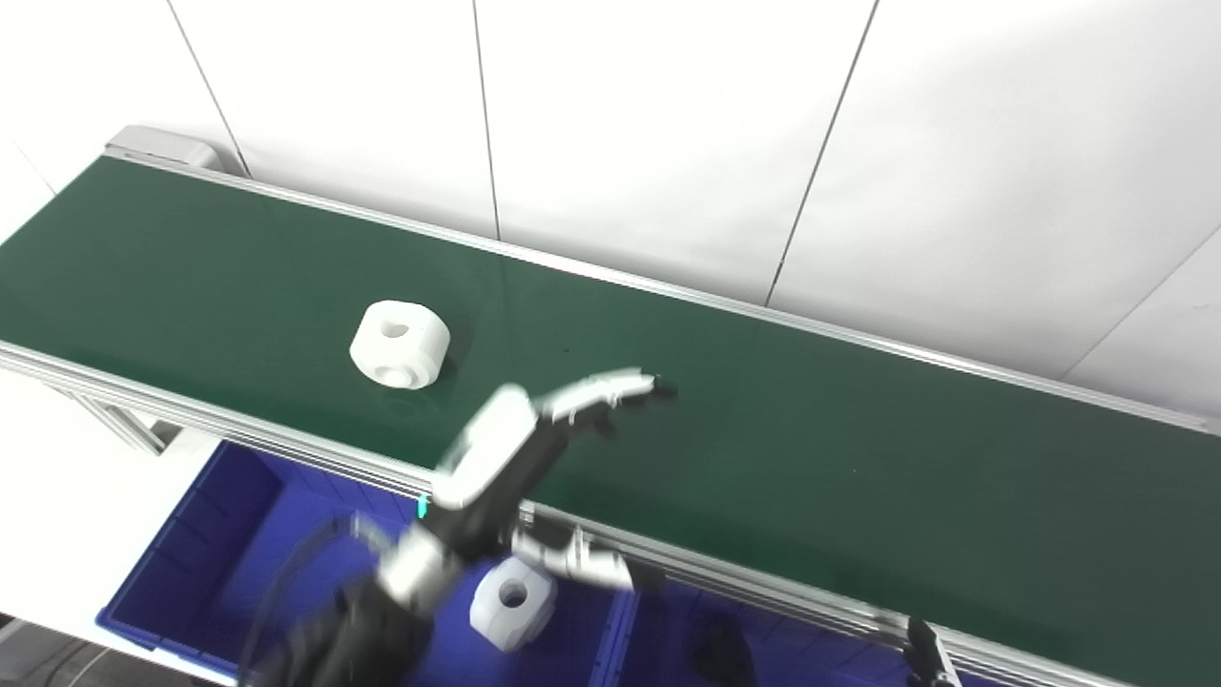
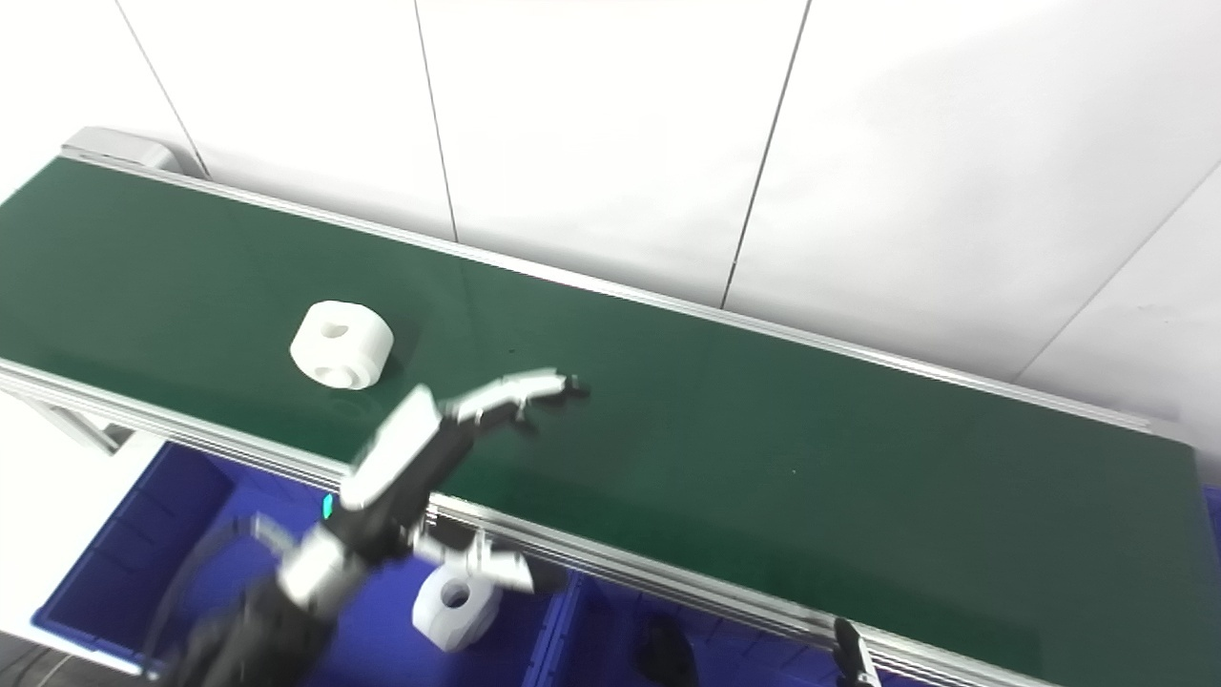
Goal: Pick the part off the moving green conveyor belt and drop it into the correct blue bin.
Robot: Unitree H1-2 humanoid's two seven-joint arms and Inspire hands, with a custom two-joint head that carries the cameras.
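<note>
A white round part (image 1: 399, 343) with a hole in its top and another in its side lies on the green conveyor belt (image 1: 811, 448), left of the middle; it also shows in the right eye view (image 2: 341, 357). My left hand (image 1: 520, 434) reaches over the belt's near rail, just right of the part and apart from it. Its fingers (image 1: 610, 389) are stretched out and its thumb (image 1: 582, 565) is spread wide over the bin, holding nothing. Only a dark tip (image 1: 923, 656), likely of my right hand, shows at the bottom edge.
Blue bins (image 1: 205, 544) stand below the belt's near rail (image 1: 763, 587). One holds a white hexagonal part (image 1: 512, 599) with a centre hole. The bin to its right holds a dark part (image 1: 722, 654). A white panelled wall runs behind the belt.
</note>
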